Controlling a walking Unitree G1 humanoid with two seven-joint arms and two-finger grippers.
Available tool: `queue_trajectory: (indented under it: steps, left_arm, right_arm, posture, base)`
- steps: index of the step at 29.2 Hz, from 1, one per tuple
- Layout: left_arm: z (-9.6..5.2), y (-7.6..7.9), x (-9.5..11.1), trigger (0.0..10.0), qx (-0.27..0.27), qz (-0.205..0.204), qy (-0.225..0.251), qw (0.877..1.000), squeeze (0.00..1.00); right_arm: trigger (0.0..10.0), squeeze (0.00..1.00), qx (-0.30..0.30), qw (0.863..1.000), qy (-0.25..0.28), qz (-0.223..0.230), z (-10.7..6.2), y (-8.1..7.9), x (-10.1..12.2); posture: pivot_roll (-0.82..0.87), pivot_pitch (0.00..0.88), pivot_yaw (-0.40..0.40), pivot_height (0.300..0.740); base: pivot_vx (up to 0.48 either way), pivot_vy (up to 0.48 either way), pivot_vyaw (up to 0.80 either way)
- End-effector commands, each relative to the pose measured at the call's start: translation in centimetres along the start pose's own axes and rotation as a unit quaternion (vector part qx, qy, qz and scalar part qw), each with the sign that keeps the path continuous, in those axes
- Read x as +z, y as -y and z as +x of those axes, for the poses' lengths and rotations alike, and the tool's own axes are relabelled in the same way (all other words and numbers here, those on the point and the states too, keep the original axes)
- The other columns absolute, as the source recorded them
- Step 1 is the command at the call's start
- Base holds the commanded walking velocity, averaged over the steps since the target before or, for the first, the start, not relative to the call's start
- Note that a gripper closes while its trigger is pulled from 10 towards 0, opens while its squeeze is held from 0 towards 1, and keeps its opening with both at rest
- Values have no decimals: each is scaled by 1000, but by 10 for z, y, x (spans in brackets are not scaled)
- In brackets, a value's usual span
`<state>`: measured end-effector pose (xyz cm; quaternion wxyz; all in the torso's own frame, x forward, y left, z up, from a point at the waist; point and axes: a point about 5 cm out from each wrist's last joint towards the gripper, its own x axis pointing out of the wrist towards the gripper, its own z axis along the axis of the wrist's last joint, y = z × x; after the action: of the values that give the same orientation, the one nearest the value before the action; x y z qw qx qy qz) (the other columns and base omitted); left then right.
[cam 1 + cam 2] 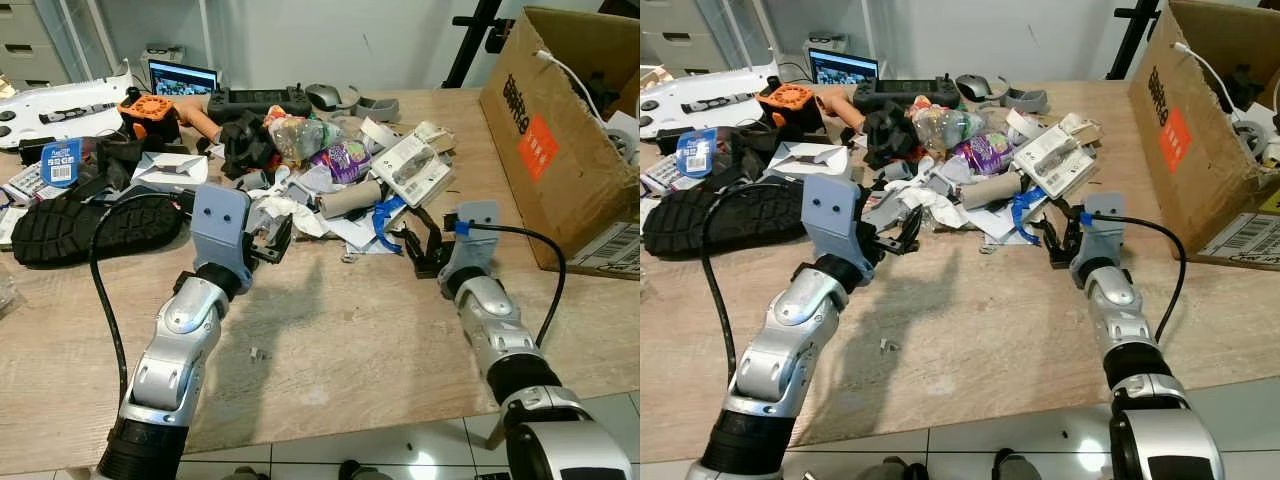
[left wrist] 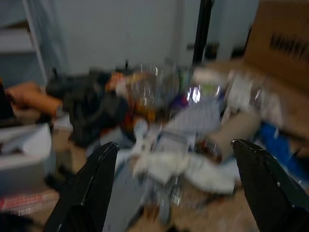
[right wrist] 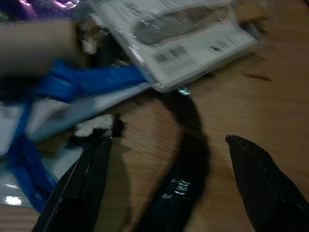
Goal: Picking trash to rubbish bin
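Note:
A heap of trash lies mid-table: crumpled white paper (image 1: 290, 212), a cardboard tube (image 1: 350, 197), a purple wrapper (image 1: 347, 158), a clear plastic bag (image 1: 295, 135), a white blister pack (image 1: 412, 165) and a blue plastic strip (image 1: 385, 215). My left gripper (image 1: 275, 240) is open at the heap's near left edge, fingers either side of the crumpled paper (image 2: 178, 166) just ahead. My right gripper (image 1: 425, 245) is open at the near right edge, low over a black curved strip (image 3: 186, 159), with the blue strip (image 3: 72, 82) and blister pack (image 3: 193, 43) beyond. Neither holds anything.
A big cardboard box (image 1: 560, 130) with cables inside stands at the right. A black sandal (image 1: 90, 225), an orange part (image 1: 150, 108), a black controller (image 1: 258, 100) and a small screen (image 1: 182, 77) crowd the left and back. Bare wood (image 1: 340, 340) lies between my arms.

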<state>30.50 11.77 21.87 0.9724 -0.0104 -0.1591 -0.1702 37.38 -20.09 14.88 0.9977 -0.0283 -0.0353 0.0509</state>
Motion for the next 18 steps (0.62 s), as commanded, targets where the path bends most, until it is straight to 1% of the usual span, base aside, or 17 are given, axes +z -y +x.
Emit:
queue_trajectory:
  steps: [1, 3, 4, 5, 6, 7, 8, 9, 10, 11, 13, 14, 15, 16, 17, 18]
  left_arm:
    - [-2, 3, 3, 10000, -8, -19, 15, 1000, 0]
    - [-3, 7, 3, 10000, -26, -20, 12, 999, 0]
    - [-5, 7, 1, 10000, -31, -18, 2, 999, 0]
    - [-5, 7, 1, 10000, -31, -18, 2, 999, 0]
    - [-7, 8, -3, 10000, -35, -14, -7, 999, 0]
    - [-7, 8, -3, 10000, -35, -14, -7, 999, 0]
    - [-7, 9, -7, 10000, -39, -6, -16, 999, 0]
    - [-7, 9, -7, 10000, -39, -6, -16, 999, 0]
    - [-5, 11, -7, 10000, -42, -5, -15, 999, 0]
    - [-5, 11, -7, 10000, -42, -5, -15, 999, 0]
    - [-4, 15, -5, 10000, -48, -12, -7, 999, 0]
    - [-4, 15, -5, 10000, -48, -12, -7, 999, 0]
    - [-4, 16, -4, 10000, -51, -13, -5, 999, 0]
    - [-3, 17, -5, 10000, -56, -7, -7, 998, 0]
    - [-3, 17, -5, 10000, -56, -7, -7, 998, 0]
    - [-5, 17, -6, 10000, -60, -3, -10, 998, 0]
  right_arm:
    - [10000, 0, -2, 1000, -1, -3, -3, 0, -3]
    - [10000, 0, -5, 999, 36, 13, -3, -4, 9]
    - [10000, 0, -5, 998, 56, 18, -3, -7, 15]
    - [10000, 0, -5, 998, 56, 18, -3, -7, 15]
    - [10000, 0, -1, 996, 82, 23, -4, -12, 24]
    - [10000, 0, -1, 996, 82, 23, -4, -12, 24]
    - [10000, 0, 6, 994, 111, 23, -5, -18, 35]
    - [10000, 0, 6, 994, 111, 23, -5, -18, 35]
    - [10000, 0, 13, 993, 117, 24, -5, -22, 38]
    - [10000, 0, 13, 993, 117, 24, -5, -22, 38]
    - [10000, 0, 29, 993, 115, 20, -4, -30, 37]
    - [10000, 0, 29, 993, 115, 20, -4, -30, 37]
    - [10000, 0, 33, 993, 111, 19, -4, -32, 35]
    - [10000, 0, 38, 995, 88, 20, -2, -33, 28]
    - [10000, 0, 38, 995, 88, 20, -2, -33, 28]
    - [10000, 1000, 48, 998, 42, 11, -2, -36, 14]
  posture:
    - [98, 226, 1, 740]
    - [101, 255, 3, 740]
    - [91, 244, 11, 740]
    - [91, 244, 11, 740]
    - [84, 231, 13, 740]
    - [84, 231, 13, 740]
    - [81, 247, 9, 740]
    - [81, 247, 9, 740]
    - [81, 247, 9, 740]
    - [81, 247, 9, 740]
    - [74, 240, 7, 740]
    - [74, 240, 7, 740]
    - [74, 240, 7, 740]
    - [72, 245, -5, 740]
    - [72, 245, -5, 740]
    - [74, 247, -11, 740]
  base:
    - [0, 0, 0]
    - [0, 0, 0]
    - [0, 0, 0]
    - [0, 0, 0]
    - [0, 0, 0]
    - [0, 0, 0]
    - [0, 0, 0]
    - [0, 0, 0]
    - [0, 0, 0]
    - [0, 0, 0]
    - [0, 0, 0]
    - [0, 0, 0]
    - [0, 0, 0]
    - [0, 0, 0]
    - [0, 0, 0]
    - [0, 0, 0]
